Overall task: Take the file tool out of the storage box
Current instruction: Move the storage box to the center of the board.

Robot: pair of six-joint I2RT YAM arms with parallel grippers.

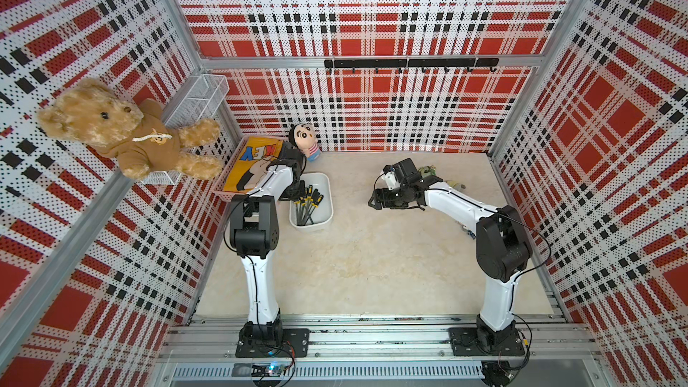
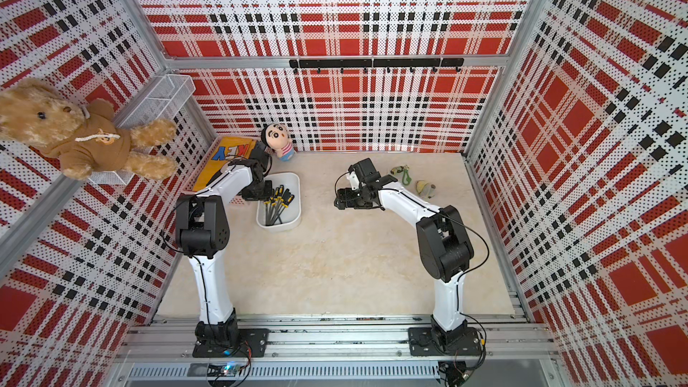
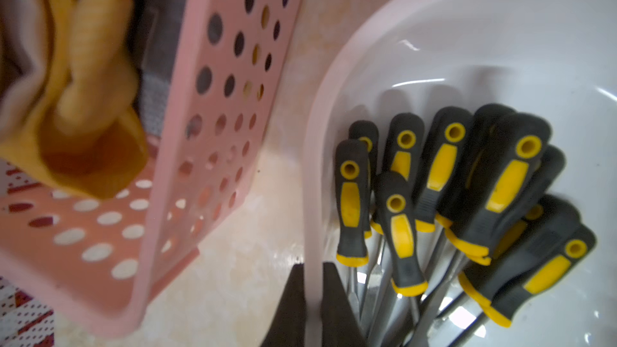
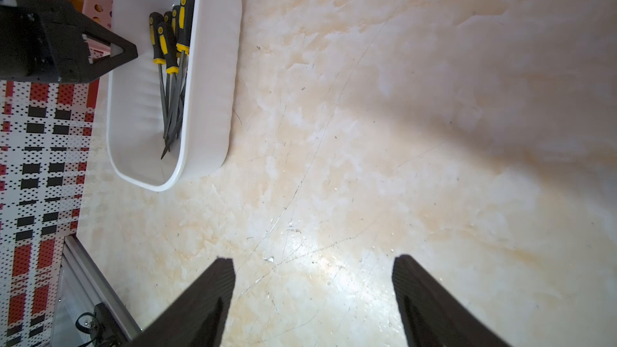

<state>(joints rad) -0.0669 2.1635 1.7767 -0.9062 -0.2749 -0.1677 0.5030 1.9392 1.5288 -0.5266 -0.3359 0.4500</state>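
A shallow white plastic storage box (image 1: pixel 323 188) with rounded corners sits on the cream marbled counter (image 4: pixel 400 128), just beside a pink perforated plastic basket (image 3: pixel 207 128). Inside the box lies a bundle of files (image 3: pixel 434 195) with black-and-yellow rubber handles and thin grey steel blades. The handles fan out at the end nearer the back wall, the blades run together toward the other end, and some files are stacked over others. None is out of the box yet.

The left hand (image 3: pixel 313 272) is closed down on the box's long wall on the basket side. The left wrist view shows one finger outside the rim and one inside, with the rim pinched between them. This looks like a shifting grip, meant to move the light box by its rim before a file is pulled from the tangle.

The right hand (image 4: pixel 314 258) hangs over bare counter, well apart from the box, with its jaws spread wide and nothing between them. Being free, it is probably the one meant to reach across and pick. The handles are the thicker, grippier part and sit highest in the pile, so a top handle seems the sensible target. Neighbouring files resting against it could be dragged along.
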